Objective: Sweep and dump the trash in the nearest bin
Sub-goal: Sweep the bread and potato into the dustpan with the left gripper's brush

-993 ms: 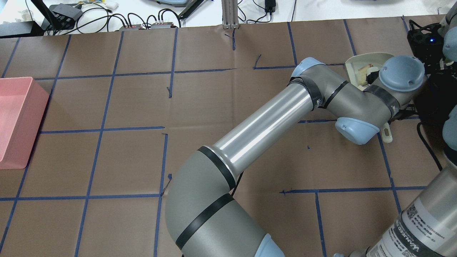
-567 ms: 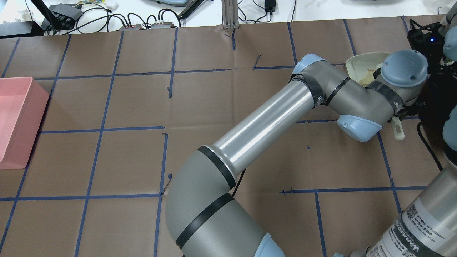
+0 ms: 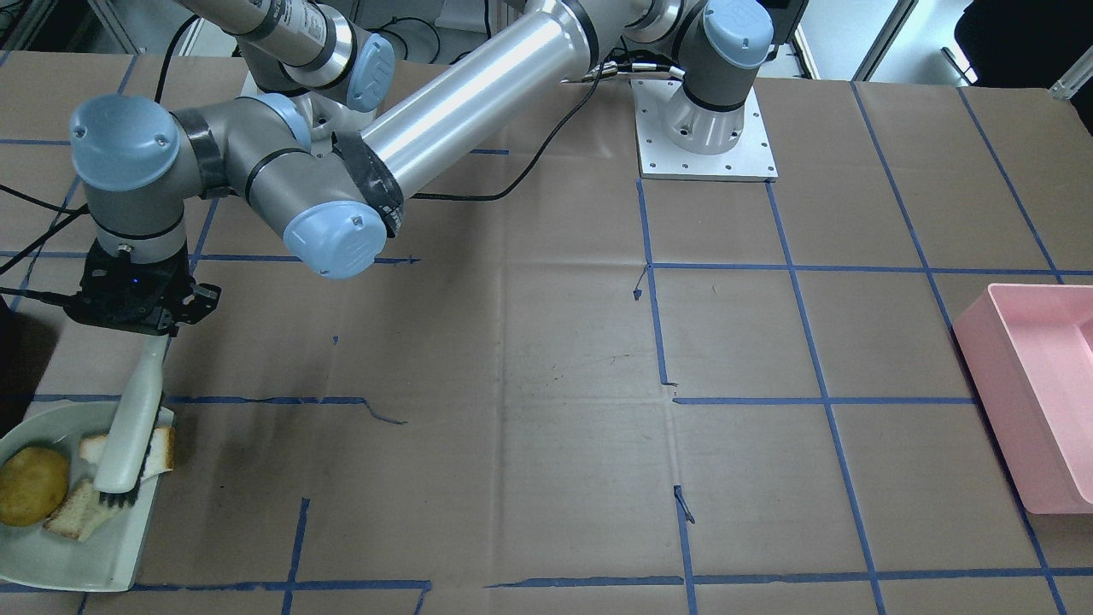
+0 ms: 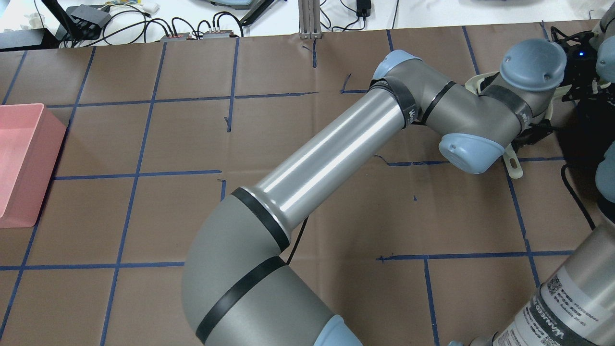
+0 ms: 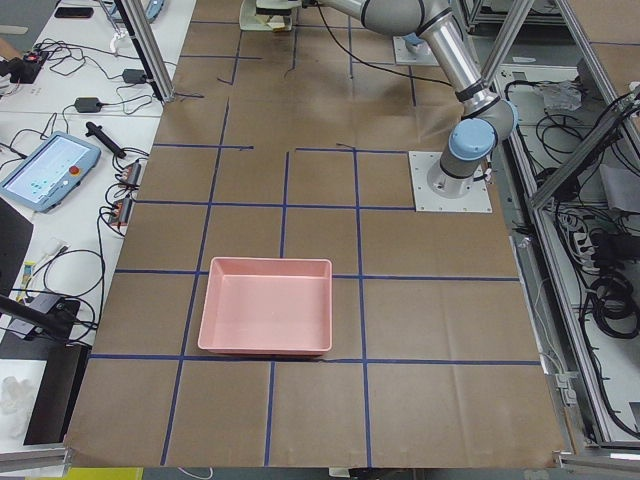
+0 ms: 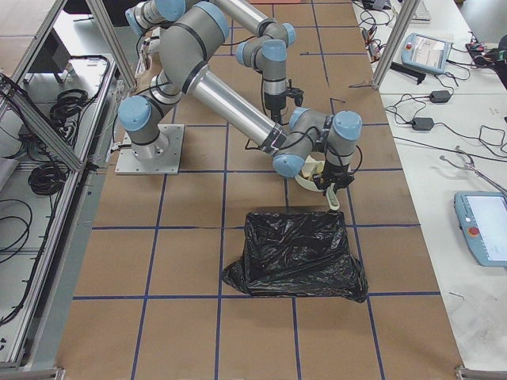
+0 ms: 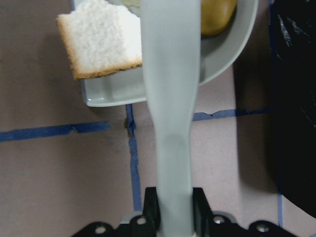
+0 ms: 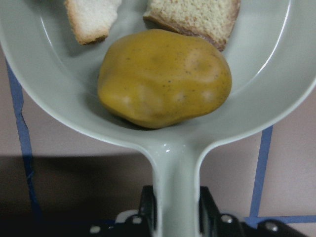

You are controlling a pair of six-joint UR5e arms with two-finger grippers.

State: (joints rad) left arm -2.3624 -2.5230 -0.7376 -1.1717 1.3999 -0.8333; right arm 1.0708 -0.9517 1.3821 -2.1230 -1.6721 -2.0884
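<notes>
A pale green dustpan (image 3: 51,555) lies at the table's edge and holds the trash: a yellow potato-like ball (image 3: 32,485), a white bread slice (image 3: 162,450) and a speckled bread chunk (image 3: 73,511). My left gripper (image 3: 156,340) is shut on the handle of a pale brush (image 3: 128,427), whose bristles hang above the bread inside the pan. In the left wrist view the gripper (image 7: 173,210) clamps the brush handle (image 7: 170,98). My right gripper (image 8: 175,207) is shut on the dustpan's handle, with the ball (image 8: 163,79) just ahead of it.
A black trash bag (image 6: 297,253) lies right beside the dustpan (image 6: 317,170). A pink bin (image 3: 1033,401) stands at the table's opposite end. My left arm (image 4: 331,144) reaches diagonally across the table. Cables and devices lie beyond the far edge.
My left wrist has risen a little over the dustpan, and the brush has gone with it. The left elbow has swung to the left. The dustpan has stayed put.
</notes>
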